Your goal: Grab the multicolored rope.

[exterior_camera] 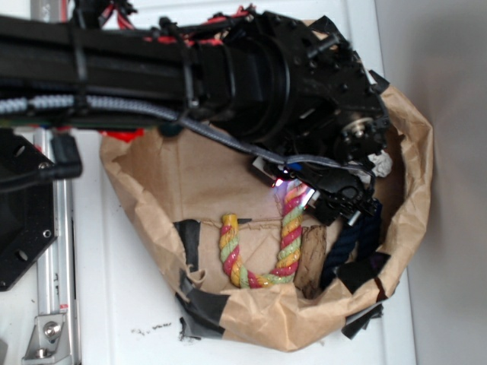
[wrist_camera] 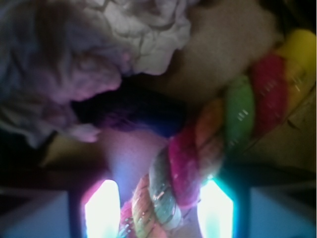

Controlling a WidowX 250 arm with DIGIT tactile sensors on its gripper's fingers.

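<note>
My exterior view is evenly lit and fairly sharp, though the arm [exterior_camera: 228,76] shadows the paper bag [exterior_camera: 152,198]. My wrist view is dim and badly blurred; two fingertips [wrist_camera: 101,208] glow blown-out white, tinting the multicolored rope [wrist_camera: 237,114].

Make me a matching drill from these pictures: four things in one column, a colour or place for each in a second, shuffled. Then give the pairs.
Things
1. multicolored rope
2. dark blue rope
3. paper bag
4. hand

Descriptions
A. crumpled brown, holds both ropes
B. lies at the right inside the bag
C. red, yellow and green twist, bent in a U
D. black, over the U's right arm

Pairs: 1-C, 2-B, 3-A, 4-D
</note>
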